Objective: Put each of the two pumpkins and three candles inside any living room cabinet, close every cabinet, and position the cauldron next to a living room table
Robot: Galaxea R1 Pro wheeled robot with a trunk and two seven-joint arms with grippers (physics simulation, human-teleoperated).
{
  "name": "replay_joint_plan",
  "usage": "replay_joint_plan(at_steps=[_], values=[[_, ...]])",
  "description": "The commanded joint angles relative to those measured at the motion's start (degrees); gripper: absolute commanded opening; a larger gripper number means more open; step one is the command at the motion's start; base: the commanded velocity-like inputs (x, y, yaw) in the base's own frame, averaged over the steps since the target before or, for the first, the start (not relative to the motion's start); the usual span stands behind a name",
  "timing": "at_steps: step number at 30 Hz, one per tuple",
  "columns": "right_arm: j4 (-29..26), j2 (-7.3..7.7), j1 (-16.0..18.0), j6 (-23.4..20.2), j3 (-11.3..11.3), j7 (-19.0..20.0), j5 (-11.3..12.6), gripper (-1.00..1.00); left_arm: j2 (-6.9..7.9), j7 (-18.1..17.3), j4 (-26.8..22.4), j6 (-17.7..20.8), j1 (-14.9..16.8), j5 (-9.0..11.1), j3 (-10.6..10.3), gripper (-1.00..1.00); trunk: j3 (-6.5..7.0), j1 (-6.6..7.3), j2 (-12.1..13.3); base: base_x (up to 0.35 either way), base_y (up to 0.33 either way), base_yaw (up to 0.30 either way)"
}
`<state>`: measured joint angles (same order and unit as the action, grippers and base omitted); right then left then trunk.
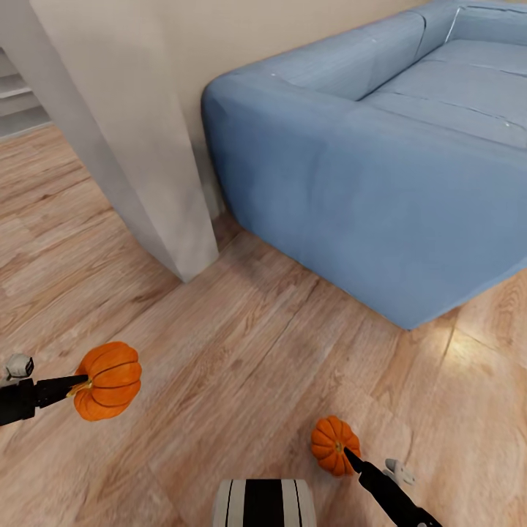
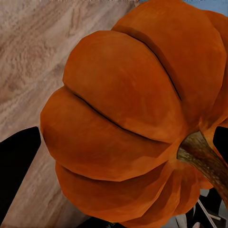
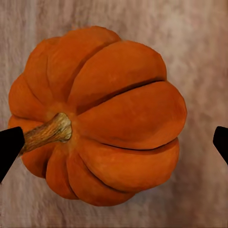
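Note:
Two orange ribbed pumpkins are in view. My left gripper (image 1: 82, 382) is shut on the larger-looking pumpkin (image 1: 110, 380), held up off the wood floor at the lower left. In the left wrist view this pumpkin (image 2: 128, 118) sits tight between the black fingers (image 2: 16, 166). The second pumpkin (image 1: 334, 443) lies low near the floor at the lower right. My right gripper (image 1: 350, 455) is open around this pumpkin (image 3: 104, 118). One fingertip (image 3: 9, 147) meets the stem, and a gap shows at the other fingertip (image 3: 221, 141). The candles, the cabinet and the cauldron are out of view.
A big blue sofa (image 1: 380, 183) takes up the right and back. A pale wall corner (image 1: 146, 183) juts out at the left. Open wood floor (image 1: 249, 344) lies between them and me. My own trunk (image 1: 263, 505) shows at the bottom edge.

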<state>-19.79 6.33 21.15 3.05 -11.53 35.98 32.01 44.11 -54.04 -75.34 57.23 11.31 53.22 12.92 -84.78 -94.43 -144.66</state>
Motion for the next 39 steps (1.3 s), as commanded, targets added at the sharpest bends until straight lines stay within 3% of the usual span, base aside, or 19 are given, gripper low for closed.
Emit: replay_joint_plan(at_steps=[1,22,39], values=[[0.1,0.00,0.0,0.0,-0.1,0.3,0.3,1.00,0.01,-0.2,0.0,0.3,0.0,0.0,0.0,-1.00,-0.03,0.00,0.0,0.096,0.000,0.000],[0.1,0.00,0.0,0.0,-0.1,0.3,0.3,1.00,0.01,-0.2,0.1,0.2,0.0,0.1,0.1,-1.00,-0.03,0.00,0.0,0.032,0.015,0.000],[0.1,0.00,0.0,0.0,-0.1,0.3,0.3,1.00,0.01,-0.2,0.1,0.2,0.0,0.1,0.1,-1.00,-3.36,-0.39,-0.2,0.000,0.000,0.000]])
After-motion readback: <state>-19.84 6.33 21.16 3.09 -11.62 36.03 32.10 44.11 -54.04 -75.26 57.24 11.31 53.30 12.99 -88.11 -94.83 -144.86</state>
